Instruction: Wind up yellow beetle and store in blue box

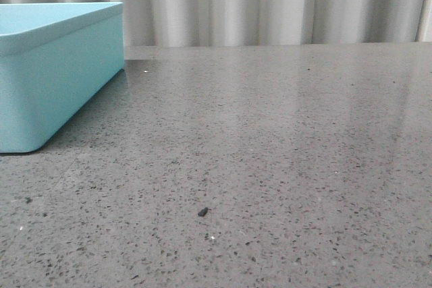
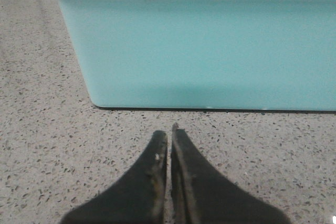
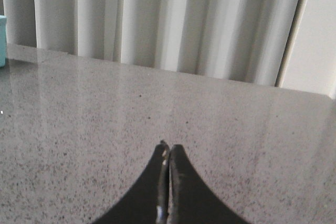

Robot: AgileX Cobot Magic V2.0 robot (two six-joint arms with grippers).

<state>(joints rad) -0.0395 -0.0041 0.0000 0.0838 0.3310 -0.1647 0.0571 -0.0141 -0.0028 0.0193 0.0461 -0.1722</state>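
The blue box point(image 1: 50, 72) sits on the grey speckled counter point(image 1: 270, 166) at the far left of the front view, its near corner rounded and its rim standing slightly proud of the smooth pale aqua walls. Only part of the box shows there; the rest runs out of the picture to the left. Of its inside, only a little of the wall can be seen over the rim. The yellow beetle appears in none of the three pictures, so where it lies cannot be told. A small dark speck point(image 1: 202, 212) rests on the counter well apart from the box, toward the near edge. Behind the counter hangs a pale pleated curtain point(image 1: 270, 1), which rises just past the box's far side. In the left wrist view the left pincer point(image 2: 170, 140) hovers low over the counter, its two dark fingers point(image 2: 152, 182) pressed together with only a hairline seam between them and nothing held. It points at the long side wall of the box point(image 2: 210, 40), which stands near, with a strip of bare counter point(image 2: 47, 129) between the tips and the wall's base. In the right wrist view the right pincer point(image 3: 169, 153) is likewise closed tight and holds nothing, over open counter point(image 3: 79, 119), facing the curtain point(image 3: 173, 19). A sliver of the box point(image 3: 2, 40) shows at that picture's edge, well apart from this pincer.
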